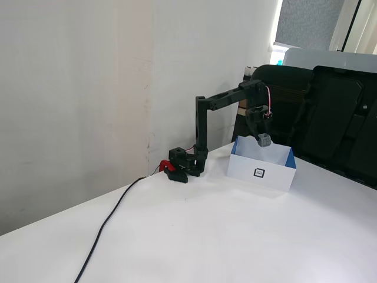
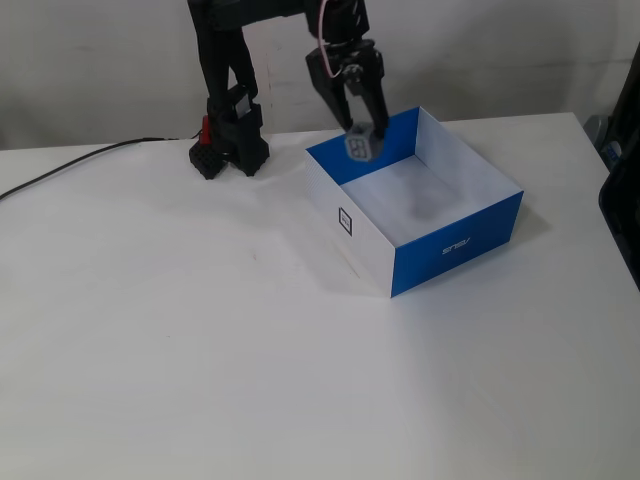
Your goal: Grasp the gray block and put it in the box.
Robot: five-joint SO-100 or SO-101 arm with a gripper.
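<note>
The gray block [image 2: 360, 147] is a small cube held at the tips of my gripper [image 2: 362, 135]. It hangs in the air above the box [image 2: 330, 205], over the opening. The gripper is shut on the block and points down. The box is open-topped, with a white long side carrying a black square marker [image 2: 345, 220] and blue inner walls. In the other fixed view the block [image 1: 264, 140] hangs from the gripper [image 1: 263, 136] just above the box's [image 1: 277, 175] rim.
The arm's base [image 2: 232, 140] stands left of the box with a red clamp [image 1: 165, 165] beside it. A black cable [image 1: 112, 218] runs across the white table [image 2: 200, 350]. Black chairs [image 1: 336, 118] stand behind the box and a wall is close behind the arm.
</note>
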